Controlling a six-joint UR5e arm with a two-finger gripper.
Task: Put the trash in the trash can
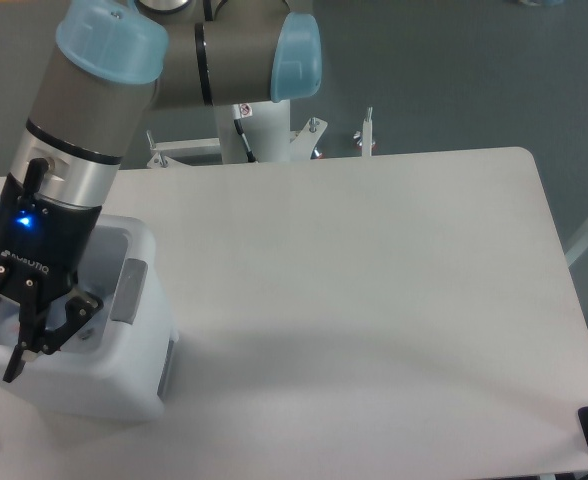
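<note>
One arm leans down, gripper (9,335) spread over the trash can (124,375).

Fixed overhead view of white rectangular table (374,300). Large boxy white plastic trash can (104,375) with rounded corners at left edge of table; grey handle tab (127,292) on its right wall. Black two-finger gripper (14,335) on silver-and-grey arm with light-blue joint caps (109,60), hanging over the can's opening, fingers spread, nothing between them. Can's contents mostly hidden behind gripper. Arm's white pedestal base (254,125) behind table's far edge.
</note>
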